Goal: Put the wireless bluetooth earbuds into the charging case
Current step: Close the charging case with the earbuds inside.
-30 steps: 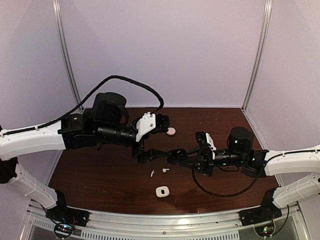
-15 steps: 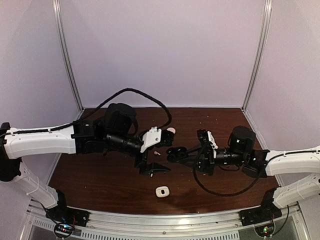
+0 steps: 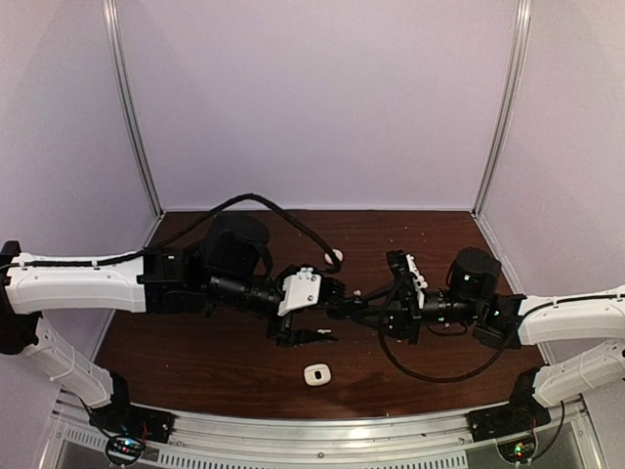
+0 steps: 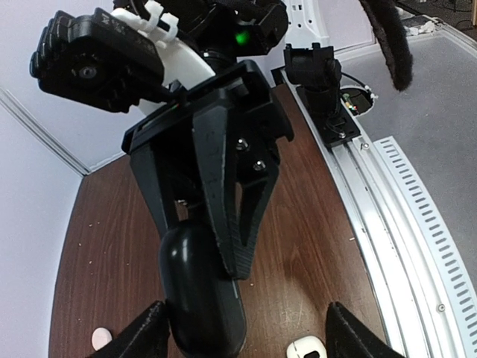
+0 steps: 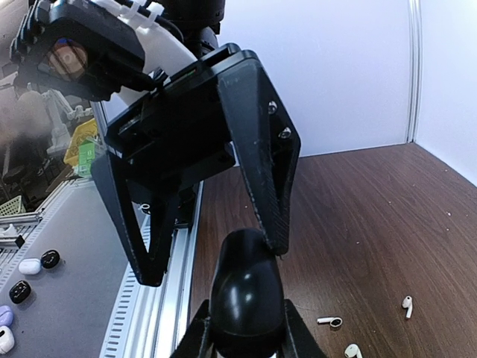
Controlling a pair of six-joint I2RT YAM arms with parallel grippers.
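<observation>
My right gripper [image 5: 246, 337] is shut on a glossy black charging case [image 5: 246, 294], held above the table at mid-table [image 3: 344, 305]. My left gripper [image 4: 250, 337] is open and straddles that case [image 4: 200, 294]. One of its fingers [image 5: 270, 171] rests against the case's far end, and the other stands well apart. Three white stemmed earbuds [image 5: 328, 321] [image 5: 406, 303] [image 5: 352, 350] lie loose on the wood in the right wrist view. In the top view the left gripper [image 3: 314, 315] hides most of them, and one small earbud [image 3: 358, 292] shows.
A white charging case [image 3: 315, 374] [image 4: 305, 348] lies near the front edge of the brown table [image 3: 195, 342]. A pinkish case [image 3: 334, 257] sits further back. The aluminium rail [image 4: 387, 216] runs along the near side. Several spare cases [image 5: 30, 266] lie off the table.
My left arm has swung right and down to meet the right gripper, and its jaws now straddle the black case. The earbuds on the wood are now mostly covered in the top view.
</observation>
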